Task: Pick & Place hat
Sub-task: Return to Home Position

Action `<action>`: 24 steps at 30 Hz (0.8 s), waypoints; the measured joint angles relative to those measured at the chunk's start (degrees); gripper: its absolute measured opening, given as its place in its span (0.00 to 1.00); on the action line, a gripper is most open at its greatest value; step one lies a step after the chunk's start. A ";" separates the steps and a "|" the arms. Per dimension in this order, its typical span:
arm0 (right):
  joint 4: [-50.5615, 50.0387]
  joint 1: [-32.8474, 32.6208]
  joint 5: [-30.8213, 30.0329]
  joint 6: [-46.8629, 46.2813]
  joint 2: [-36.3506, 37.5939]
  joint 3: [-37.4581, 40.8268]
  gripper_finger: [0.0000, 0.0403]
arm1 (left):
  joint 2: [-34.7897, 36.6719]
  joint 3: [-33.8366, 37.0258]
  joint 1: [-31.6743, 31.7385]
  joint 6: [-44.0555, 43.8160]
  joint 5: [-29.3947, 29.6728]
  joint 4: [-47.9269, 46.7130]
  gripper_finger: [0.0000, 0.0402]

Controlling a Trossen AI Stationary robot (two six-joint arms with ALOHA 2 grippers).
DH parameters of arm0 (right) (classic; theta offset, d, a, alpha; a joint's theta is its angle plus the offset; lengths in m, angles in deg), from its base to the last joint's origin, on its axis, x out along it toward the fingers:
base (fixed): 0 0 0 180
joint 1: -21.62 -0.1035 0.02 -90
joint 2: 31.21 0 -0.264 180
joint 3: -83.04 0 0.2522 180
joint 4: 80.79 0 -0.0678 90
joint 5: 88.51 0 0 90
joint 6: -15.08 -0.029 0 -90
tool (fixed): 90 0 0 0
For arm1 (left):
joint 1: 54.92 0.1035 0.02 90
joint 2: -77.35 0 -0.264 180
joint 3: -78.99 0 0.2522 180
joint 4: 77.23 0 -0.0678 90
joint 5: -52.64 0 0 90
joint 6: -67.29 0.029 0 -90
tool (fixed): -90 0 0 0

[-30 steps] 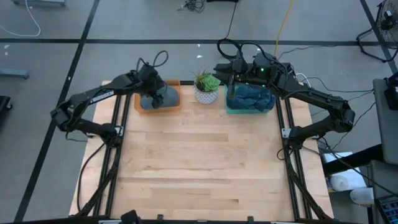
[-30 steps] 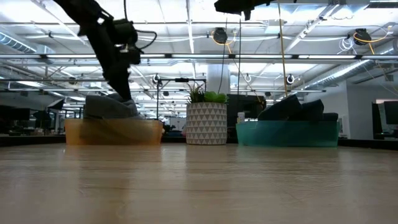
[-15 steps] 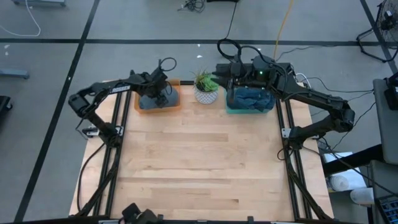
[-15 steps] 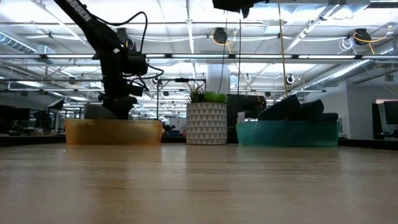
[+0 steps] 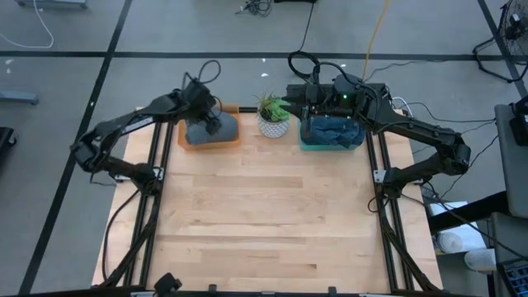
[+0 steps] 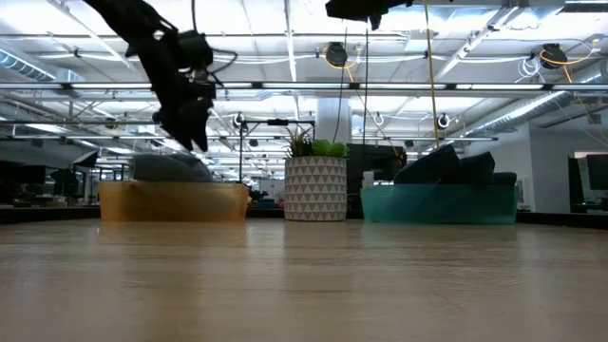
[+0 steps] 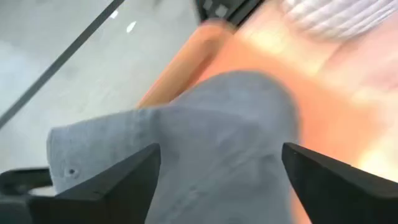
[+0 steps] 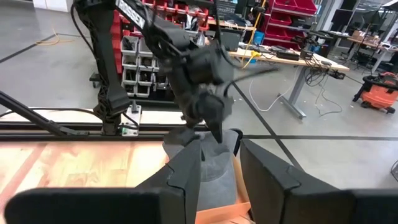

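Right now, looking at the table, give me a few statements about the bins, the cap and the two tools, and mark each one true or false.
1. A gray cap lies in the orange bin. True.
2. The left tool is clamped on that cap. False: its fingers are spread and it hangs above the cap.
3. The potted plant stands between the orange bin and the teal bin. True.
4. The teal bin is empty. False: dark blue fabric fills it.
5. The right tool is down in the orange bin. False: it hovers at the teal bin.
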 joint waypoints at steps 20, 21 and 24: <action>3.35 0.02 2.93 -2.49 0.00 0.00 0.38 | 26.27 -0.11 -3.83 -7.59 -19.22 10.83 0.75; 3.34 0.00 2.93 -2.69 -0.02 0.00 0.38 | 27.61 -0.11 -4.10 -8.26 -19.54 11.60 0.72; 3.35 0.00 2.94 -5.06 -0.03 0.00 0.36 | 31.25 -0.13 -4.84 -9.91 -19.65 12.54 0.63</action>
